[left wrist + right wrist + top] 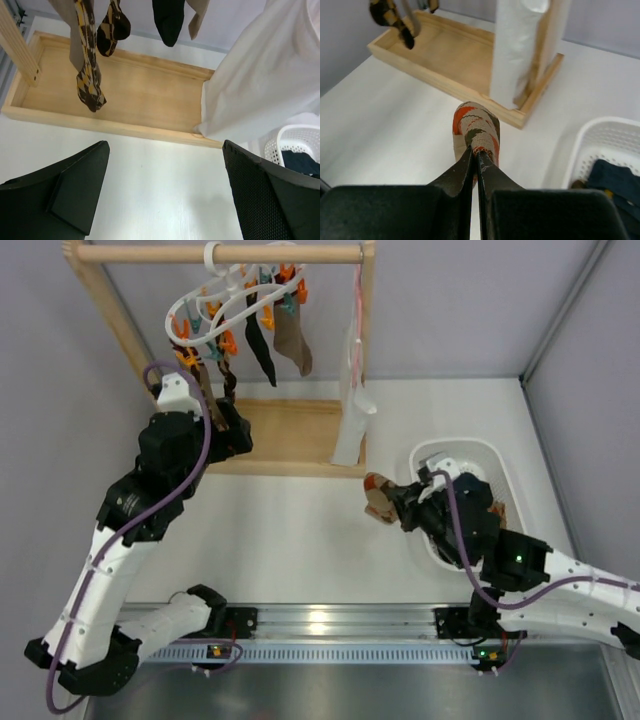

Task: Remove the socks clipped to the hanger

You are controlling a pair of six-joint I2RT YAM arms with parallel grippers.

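The white ring hanger (228, 302) hangs from the wooden rail with orange and teal clips. Clipped to it are diamond-checked socks (214, 375), a black sock (262, 352) and a brown sock (294, 342). My left gripper (236, 433) is open and empty, high in front of the frame; its view shows the checked socks (89, 75), the black sock (168, 17) and the brown sock (199, 11) dangling above the gap (165, 172). My right gripper (398, 504) is shut on a tan sock with orange and dark pattern (475, 124), held above the table beside the basket.
The wooden frame's base tray (125, 95) lies ahead of the left gripper. A white cloth with a pink strap (352, 420) hangs at the frame's right post. A white basket (478, 452) with dark socks (615, 180) stands at the right.
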